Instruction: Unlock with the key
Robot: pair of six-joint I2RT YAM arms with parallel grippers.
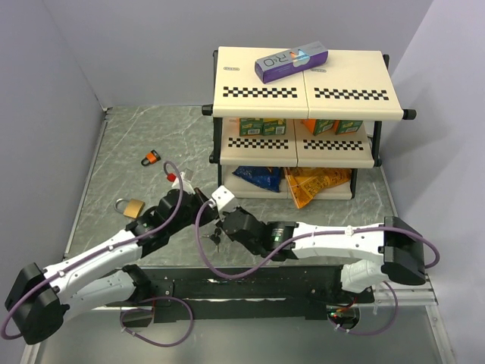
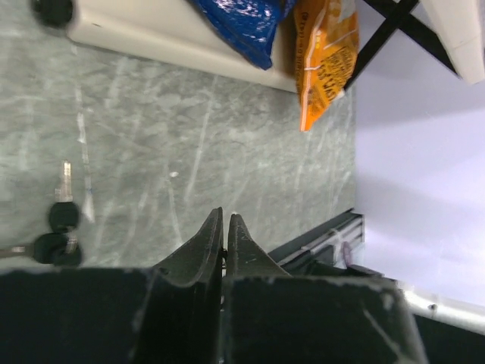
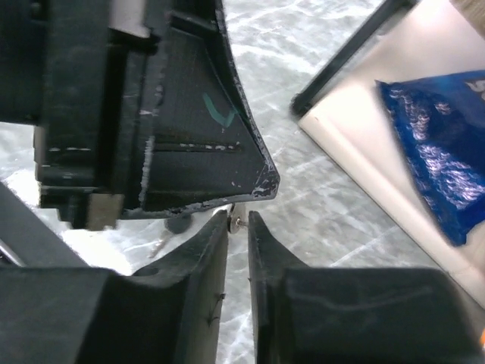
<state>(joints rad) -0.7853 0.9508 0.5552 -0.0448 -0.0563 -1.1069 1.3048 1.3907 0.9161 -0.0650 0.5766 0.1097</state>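
Grey marble table (image 1: 121,152), keys (image 2: 64,218) beside left gripper (image 2: 226,224) (pinched shut), right gripper (image 3: 239,227) slightly parted, brass padlock (image 1: 132,206), shelf (image 1: 341,72) beyond.

Two small keys (image 2: 59,227) with round black heads lie flat and close together on the grey marbled desk (image 2: 227,136). One thin silver blade points away from its head; the other runs off-frame.
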